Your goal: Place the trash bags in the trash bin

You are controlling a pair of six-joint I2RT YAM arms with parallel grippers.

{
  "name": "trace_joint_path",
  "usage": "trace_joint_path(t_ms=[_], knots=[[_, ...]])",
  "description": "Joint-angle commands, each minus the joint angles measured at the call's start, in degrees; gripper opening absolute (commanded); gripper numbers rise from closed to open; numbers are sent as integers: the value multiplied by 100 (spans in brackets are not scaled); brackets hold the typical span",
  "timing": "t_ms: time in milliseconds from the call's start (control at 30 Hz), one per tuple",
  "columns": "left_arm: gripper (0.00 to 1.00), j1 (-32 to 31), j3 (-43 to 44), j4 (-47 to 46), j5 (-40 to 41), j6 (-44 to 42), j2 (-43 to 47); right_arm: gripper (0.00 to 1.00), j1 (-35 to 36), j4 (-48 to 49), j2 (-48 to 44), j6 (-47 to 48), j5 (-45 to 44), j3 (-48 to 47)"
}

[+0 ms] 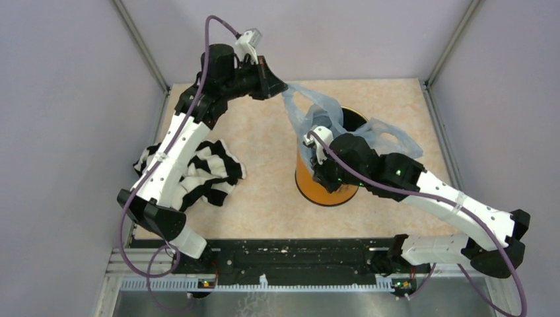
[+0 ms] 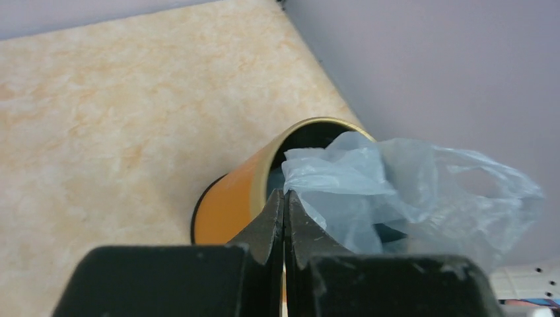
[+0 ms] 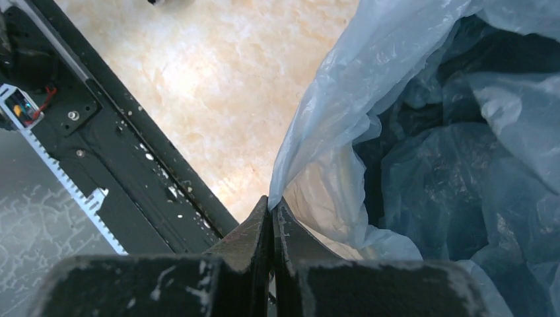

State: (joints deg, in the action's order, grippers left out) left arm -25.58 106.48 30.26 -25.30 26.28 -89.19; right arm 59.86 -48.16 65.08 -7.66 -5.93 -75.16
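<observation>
The orange trash bin (image 1: 315,185) stands upright right of the table's middle. The pale-blue trash bag (image 1: 330,115) hangs partly inside its mouth and bulges over the rim to the back and right. My left gripper (image 1: 284,90) is behind and left of the bin, raised, shut on a stretched corner of the bag. In the left wrist view the shut tips (image 2: 284,193) pinch the bag (image 2: 403,191) above the bin (image 2: 228,208). My right gripper (image 1: 322,176) is over the bin's near rim, shut on the bag's edge (image 3: 330,125), with its tips (image 3: 271,201) together.
A black-and-white striped cloth heap (image 1: 205,173) lies on the table under the left arm. The black base rail (image 1: 297,254) runs along the near edge and also shows in the right wrist view (image 3: 112,158). Grey walls and metal corner posts (image 1: 142,43) enclose the table.
</observation>
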Motion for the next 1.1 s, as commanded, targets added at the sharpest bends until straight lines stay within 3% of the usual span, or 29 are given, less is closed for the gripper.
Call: trace_joint_path(t_ms=[0, 167, 267, 367, 467, 733, 967, 1067], knots=[[0, 71, 49, 413, 623, -613, -313, 0, 79, 80, -212, -225, -70, 219], [0, 72, -422, 241, 632, -669, -288, 4, 89, -3, -286, -341, -277, 215], [0, 71, -543, 220, 677, -733, -259, 22, 88, -64, -374, -376, -338, -2], [0, 76, -639, 220, 712, -792, -228, 47, 88, -152, -424, -438, -430, -307], [0, 72, -834, 159, 662, -818, -109, 60, 88, -210, -435, -562, -658, -693], [0, 72, -1032, 85, 590, -774, 288, 57, 86, -255, -143, -730, -2035, -1584], [0, 71, -1117, 252, 580, -840, 609, 59, 92, 8, 263, -591, -1425, -1279], [0, 72, -1241, 357, 793, -955, 743, 51, 84, 18, 336, -622, -1377, -1167]])
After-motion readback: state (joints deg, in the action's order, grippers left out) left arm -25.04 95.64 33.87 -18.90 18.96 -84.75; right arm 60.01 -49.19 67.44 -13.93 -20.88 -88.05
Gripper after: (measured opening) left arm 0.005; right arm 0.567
